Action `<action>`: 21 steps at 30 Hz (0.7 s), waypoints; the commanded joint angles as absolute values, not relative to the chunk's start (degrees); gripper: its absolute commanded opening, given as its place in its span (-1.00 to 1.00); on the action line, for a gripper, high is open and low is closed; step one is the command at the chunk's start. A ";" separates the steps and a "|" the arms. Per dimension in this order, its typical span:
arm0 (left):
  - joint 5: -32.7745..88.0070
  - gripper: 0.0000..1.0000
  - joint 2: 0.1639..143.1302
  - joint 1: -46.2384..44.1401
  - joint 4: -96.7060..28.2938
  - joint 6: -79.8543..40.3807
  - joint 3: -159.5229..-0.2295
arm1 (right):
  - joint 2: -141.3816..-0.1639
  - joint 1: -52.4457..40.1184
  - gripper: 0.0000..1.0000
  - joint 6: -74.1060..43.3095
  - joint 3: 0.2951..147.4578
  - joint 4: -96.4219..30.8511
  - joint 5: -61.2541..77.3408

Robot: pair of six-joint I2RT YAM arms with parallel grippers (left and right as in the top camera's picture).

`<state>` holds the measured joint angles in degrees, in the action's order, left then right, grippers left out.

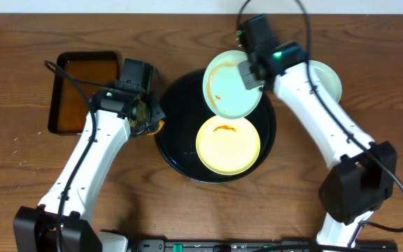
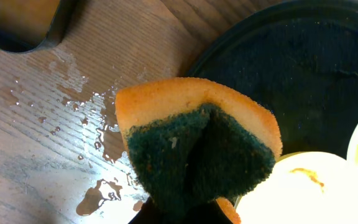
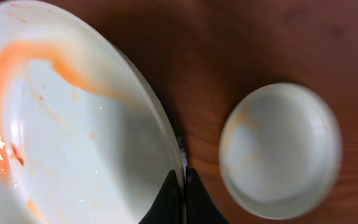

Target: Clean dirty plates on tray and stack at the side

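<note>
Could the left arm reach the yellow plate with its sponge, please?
Probably yes: the sponge hangs at the tray's left rim, and the yellow plate beside it lies uncovered.

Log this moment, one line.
left pincer: shut on sponge by tray | right pincer: shut on smeared blue plate over tray | yellow plate: smeared, on tray | other blue plate: on table

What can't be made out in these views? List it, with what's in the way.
- Left wrist: the sponge hides nearly all of the left gripper pinching it.
- Overhead: the right arm covers part of the side plate; the lifted plate hides the tray's far rim.
- Right wrist: the lifted plate runs off the left edge; the side plate is blurred, so leftover smears are uncertain.
</note>
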<state>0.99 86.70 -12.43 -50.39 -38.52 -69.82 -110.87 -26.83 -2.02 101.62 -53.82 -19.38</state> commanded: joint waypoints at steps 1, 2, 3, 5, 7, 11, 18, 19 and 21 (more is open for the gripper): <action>0.71 -0.84 86.26 -12.27 -50.52 -37.50 -69.49 | -110.30 -30.46 -0.97 1.08 102.43 -53.12 -35.00; 0.71 -0.84 86.26 -12.29 -50.54 -37.50 -69.49 | -110.30 -31.38 -0.97 1.37 102.43 -52.86 -37.10; 0.71 -0.84 86.26 -12.29 -50.52 -37.50 -69.49 | -110.30 -32.27 -0.97 1.39 102.43 -52.53 -38.89; 0.71 -0.84 86.26 -12.29 -50.54 -37.50 -69.49 | -110.30 -33.80 -0.97 1.41 102.43 -51.86 -40.88; 0.71 -0.84 86.26 -12.29 -50.54 -37.50 -69.49 | -110.30 -34.89 -0.98 1.41 102.43 -51.29 -41.43; 0.71 -0.84 86.26 -12.29 -50.57 -37.50 -69.47 | -110.30 -36.23 -0.97 1.41 102.43 -50.43 -42.00; 0.71 -0.84 86.26 -12.29 -50.54 -37.50 -69.43 | -110.30 -37.65 -0.97 5.48 102.43 -46.96 -52.77; 0.71 -0.84 86.26 -12.29 -50.54 -37.50 -69.43 | -110.30 -37.76 -0.98 6.44 102.43 -45.98 -54.52; 0.71 -0.83 86.26 -12.29 -50.54 -37.50 -69.43 | -110.30 -38.02 -0.97 9.34 102.43 -44.25 -56.16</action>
